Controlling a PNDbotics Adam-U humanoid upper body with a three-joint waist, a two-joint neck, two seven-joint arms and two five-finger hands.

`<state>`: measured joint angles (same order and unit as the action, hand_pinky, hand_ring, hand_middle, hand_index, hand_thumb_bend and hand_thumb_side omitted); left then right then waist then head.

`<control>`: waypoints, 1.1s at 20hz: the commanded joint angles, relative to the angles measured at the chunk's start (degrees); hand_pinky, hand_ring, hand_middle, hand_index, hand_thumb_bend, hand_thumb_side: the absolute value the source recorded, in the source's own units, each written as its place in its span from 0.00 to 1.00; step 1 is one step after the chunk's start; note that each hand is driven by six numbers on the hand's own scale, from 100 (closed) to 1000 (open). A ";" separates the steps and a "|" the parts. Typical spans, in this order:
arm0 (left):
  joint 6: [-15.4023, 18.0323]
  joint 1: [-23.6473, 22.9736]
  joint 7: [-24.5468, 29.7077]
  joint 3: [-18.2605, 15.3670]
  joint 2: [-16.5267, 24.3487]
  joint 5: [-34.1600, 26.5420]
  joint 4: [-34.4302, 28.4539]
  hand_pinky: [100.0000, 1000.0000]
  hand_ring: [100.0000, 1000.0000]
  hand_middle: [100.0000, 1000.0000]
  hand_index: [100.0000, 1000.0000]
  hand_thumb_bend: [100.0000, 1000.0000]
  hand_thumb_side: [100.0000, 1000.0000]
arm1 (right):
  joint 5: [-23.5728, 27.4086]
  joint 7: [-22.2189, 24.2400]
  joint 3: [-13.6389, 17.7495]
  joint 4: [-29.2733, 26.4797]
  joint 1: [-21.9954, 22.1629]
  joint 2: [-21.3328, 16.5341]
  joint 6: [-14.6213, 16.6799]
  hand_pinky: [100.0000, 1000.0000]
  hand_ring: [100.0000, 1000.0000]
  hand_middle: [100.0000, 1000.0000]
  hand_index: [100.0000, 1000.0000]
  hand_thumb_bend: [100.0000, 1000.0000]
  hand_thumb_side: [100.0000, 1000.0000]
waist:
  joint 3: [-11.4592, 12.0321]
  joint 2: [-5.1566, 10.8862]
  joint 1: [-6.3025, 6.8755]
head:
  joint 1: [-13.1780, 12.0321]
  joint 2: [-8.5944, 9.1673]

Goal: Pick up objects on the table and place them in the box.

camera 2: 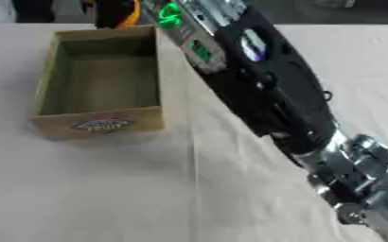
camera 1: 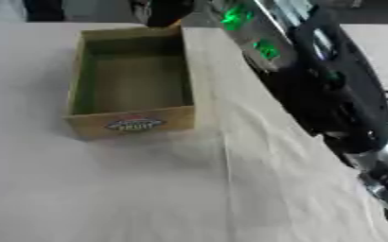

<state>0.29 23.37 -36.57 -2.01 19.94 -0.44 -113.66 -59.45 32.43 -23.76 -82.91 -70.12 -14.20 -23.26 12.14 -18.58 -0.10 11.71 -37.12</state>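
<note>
An open box (camera 1: 131, 124) with a "FRUIT" label on its front wall stands on the table at the upper left, and its inside looks bare. My right arm (camera 2: 263, 85) runs from the lower right corner up to the top edge. My right hand (camera 2: 112, 11) is just beyond the box's far right corner, partly cut off by the top edge. Its dark fingers appear curled round a small orange thing (camera 2: 131, 19), of which only a sliver shows. My left hand is in neither view.
A white cloth (camera 1: 106, 189) covers the table, with a crease (camera 1: 226, 156) running from the box's right side toward the front. Green lights (camera 1: 234, 19) glow on the forearm. Dark shapes stand beyond the table's far edge.
</note>
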 commanded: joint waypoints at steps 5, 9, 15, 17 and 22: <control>0.37 1.68 0.30 0.04 0.30 -0.15 -0.93 0.73 0.65 0.68 0.85 0.00 0.90 | -5.97 -5.85 1.96 8.59 -1.15 8.87 -0.55 0.73 0.72 0.19 0.24 0.00 0.12 | 0.93 0.54 0.13 | 0.87 1.10; 0.46 1.92 0.22 -0.03 0.27 -0.16 -0.93 0.73 0.65 0.68 0.85 0.00 0.90 | -9.17 -9.05 2.18 13.52 -0.53 14.07 0.03 0.73 0.72 0.19 0.24 0.00 0.12 | 1.02 0.22 0.06 | 0.73 1.35; 0.82 2.55 0.09 -0.04 0.16 -0.19 -0.93 0.73 0.66 0.67 0.85 0.00 0.90 | -11.73 -14.29 2.38 19.53 1.24 18.89 1.76 0.72 0.72 0.20 0.25 0.00 0.12 | 1.48 -0.33 -0.02 | 0.90 1.66; 0.90 2.67 0.03 -0.05 0.15 -0.17 -0.93 0.73 0.66 0.67 0.85 0.00 0.90 | -11.96 -16.08 2.51 21.43 1.66 19.50 2.16 0.72 0.72 0.21 0.27 0.00 0.12 | 1.71 -0.46 -0.05 | 0.98 1.81; 0.93 2.71 -0.07 -0.11 0.18 -0.16 -0.93 0.73 0.66 0.68 0.85 0.00 0.90 | -13.06 -16.48 1.92 26.07 2.14 19.93 4.97 0.76 0.81 0.44 0.57 0.00 0.23 | 1.74 -0.59 -0.11 | 0.86 1.82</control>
<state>1.02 25.32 -36.58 -1.98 19.52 -0.53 -113.66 -71.75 15.96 -21.79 -57.14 -66.97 5.18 -19.11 13.75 -20.20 -0.49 12.51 -36.06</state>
